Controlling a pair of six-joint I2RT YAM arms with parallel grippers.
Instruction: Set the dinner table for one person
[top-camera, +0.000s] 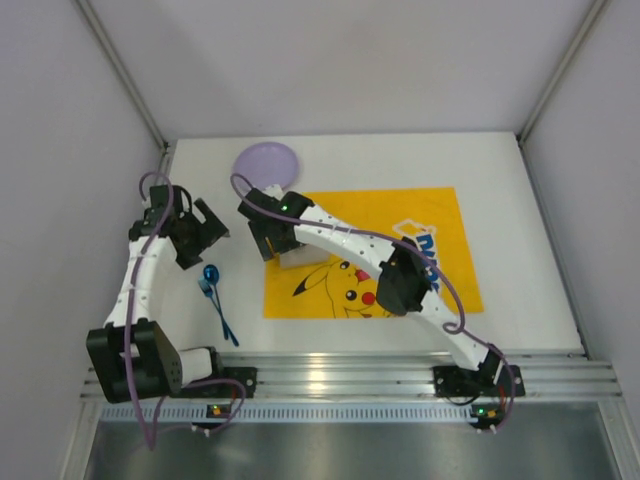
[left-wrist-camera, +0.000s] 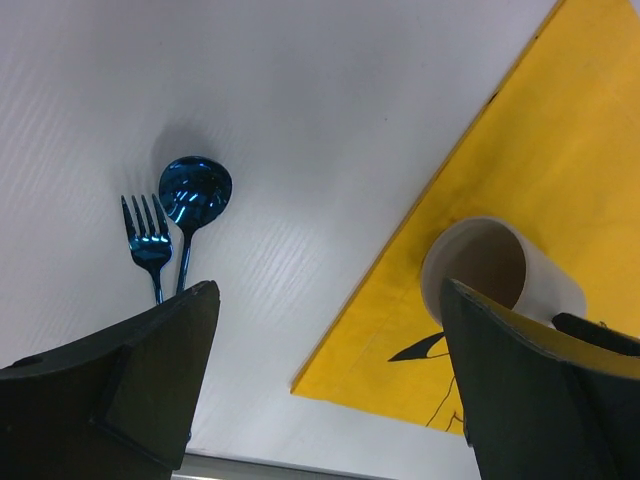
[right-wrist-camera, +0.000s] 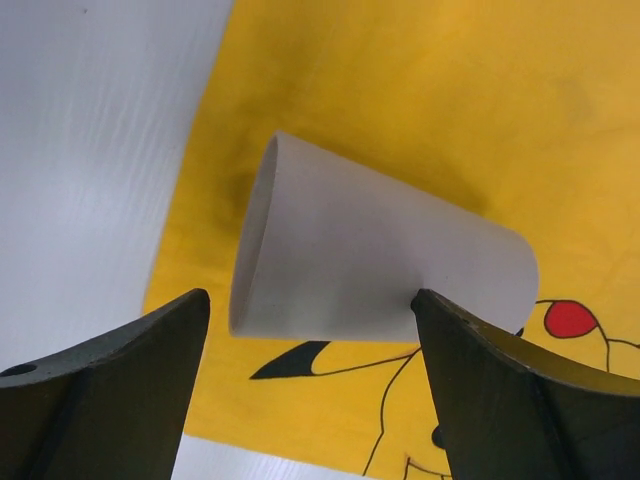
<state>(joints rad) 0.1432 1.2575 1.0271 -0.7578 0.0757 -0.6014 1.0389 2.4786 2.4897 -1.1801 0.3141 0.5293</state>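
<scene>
On the desk, you had only the cup on the yellow mat's left edge, right gripper closing astride it; plate, fork and spoon lay left of the mat, left gripper released.

Lab cell: white partition walls, aluminium rail edging the dinner table.

The table is bare right of the mat and in the strip between the mat and the spoon. Obstacles: fork, plate at the far edge, cup on the mat; the right arm crosses above the mat
</scene>
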